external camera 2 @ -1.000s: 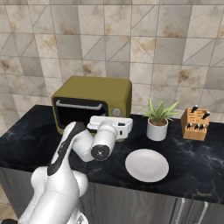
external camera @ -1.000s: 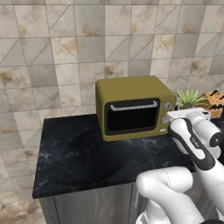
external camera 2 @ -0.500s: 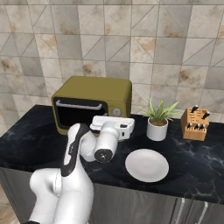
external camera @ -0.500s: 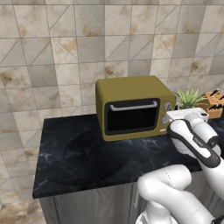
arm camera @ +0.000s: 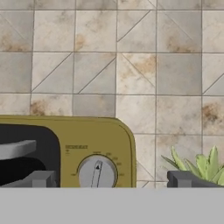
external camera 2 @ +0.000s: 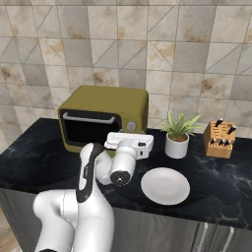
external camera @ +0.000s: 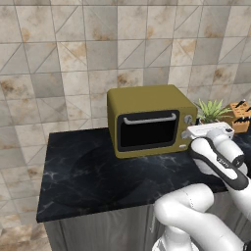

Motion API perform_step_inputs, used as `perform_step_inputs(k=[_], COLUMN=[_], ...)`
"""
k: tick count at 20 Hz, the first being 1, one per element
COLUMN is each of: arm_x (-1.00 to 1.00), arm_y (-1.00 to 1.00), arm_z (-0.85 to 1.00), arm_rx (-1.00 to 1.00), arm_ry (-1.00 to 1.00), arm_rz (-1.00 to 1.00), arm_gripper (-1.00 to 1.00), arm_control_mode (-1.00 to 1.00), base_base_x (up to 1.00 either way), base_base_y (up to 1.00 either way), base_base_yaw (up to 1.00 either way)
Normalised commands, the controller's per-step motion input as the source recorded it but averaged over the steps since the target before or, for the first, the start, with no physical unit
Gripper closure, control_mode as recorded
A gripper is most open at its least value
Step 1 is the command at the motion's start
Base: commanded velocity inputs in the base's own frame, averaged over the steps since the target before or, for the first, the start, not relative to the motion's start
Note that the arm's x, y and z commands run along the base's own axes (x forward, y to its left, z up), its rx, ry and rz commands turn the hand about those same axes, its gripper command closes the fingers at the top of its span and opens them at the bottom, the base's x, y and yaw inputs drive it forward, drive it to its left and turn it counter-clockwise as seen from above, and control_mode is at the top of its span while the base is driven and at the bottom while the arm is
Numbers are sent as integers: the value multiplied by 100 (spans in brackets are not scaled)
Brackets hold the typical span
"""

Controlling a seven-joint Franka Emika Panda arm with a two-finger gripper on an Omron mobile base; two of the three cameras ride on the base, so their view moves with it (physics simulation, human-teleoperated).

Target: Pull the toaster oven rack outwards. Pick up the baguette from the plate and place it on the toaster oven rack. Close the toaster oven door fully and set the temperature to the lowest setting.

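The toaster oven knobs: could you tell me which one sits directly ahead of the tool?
The upper knob, topmost on the toaster oven control strip, fills the space between the tool tips in the hand view.

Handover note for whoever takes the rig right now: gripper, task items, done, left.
Gripper: fingers apart, holding nothing, pointed at the toaster oven front with a grey knob between the fingertips, not touching.
Toaster oven door: shut, silver handle across the top.
Plate: on the counter right of the arm, nothing on it. The baguette and the toaster oven rack are presumably inside behind the dark glass; cannot confirm.
Done, as far as it shows: door closed.
Left: close on the knob and turn the temperature to lowest. Which knob is the temperature one I cannot tell.
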Motion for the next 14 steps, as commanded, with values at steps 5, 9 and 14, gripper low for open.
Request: perform_step_inputs(k=[5,9,14], arm_x=[2,1,8], arm_y=[0,3,7], arm_z=[-7,-1,-4], arm_rx=[0,0,0], arm_ry=[0,0,0], arm_rz=[1,0,0], arm_gripper=[-100,-100,-100], arm_control_mode=[-100,-100,-100], base_base_x=[0,0,0], base_base_y=[0,0,0], base_base_yaw=[0,0,0])
